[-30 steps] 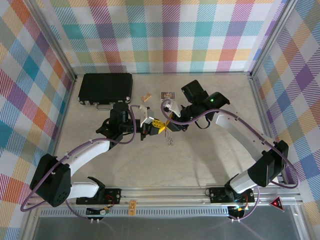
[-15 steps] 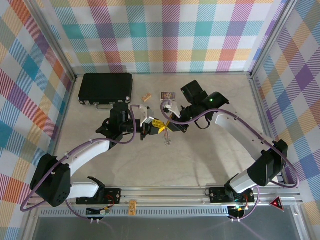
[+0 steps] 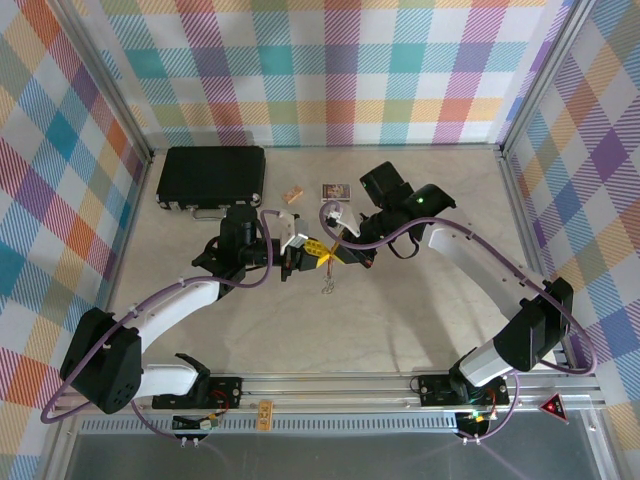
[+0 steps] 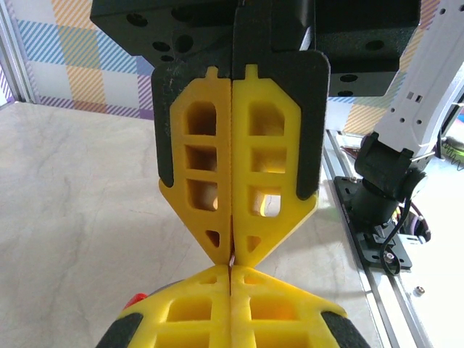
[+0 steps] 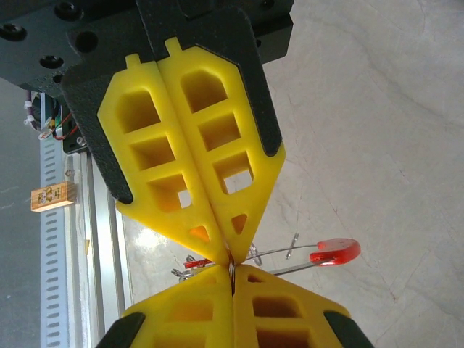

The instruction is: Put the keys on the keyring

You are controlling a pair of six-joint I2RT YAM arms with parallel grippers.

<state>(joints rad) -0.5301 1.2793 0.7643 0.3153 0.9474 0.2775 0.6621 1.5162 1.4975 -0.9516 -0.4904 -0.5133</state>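
1. The left gripper [image 4: 232,255] is clamped all the way shut. Its own camera shows the two yellow fingers [image 4: 199,174] pressed flat together with no gap down the middle.
2. The right gripper [image 5: 230,255] is the same story: yellow fingers [image 5: 217,167] are closed tight to a point.
3. The two pincers sit nose to nose. In both wrist views, the other arm's closed tips come up from the bottom edge and touch right at the point.
4. The keyring [image 5: 335,251] is easy to spot from the right wrist. A red sleeve sticks out to one side, and two thin wires run from it straight into the spot where the tips meet.
5. So the right pincer looks nipped onto that wire. Whether the left one has a bite on it too, I honestly can't tell, because it's too cramped in there.
6. The keys [image 5: 192,263]: a tiny red bit with thin metal pokes out on the other side of the tips. I think that's them, but it's too small to be sure.
7. From the top camera, all this is happening around mid-table [image 3: 250,330], with a little metal dangle just nearside of the tips.
8. Along the back there's a black case [image 3: 212,178], a tan block [image 3: 292,195] and a printed card [image 3: 334,189], all well apart from the action.
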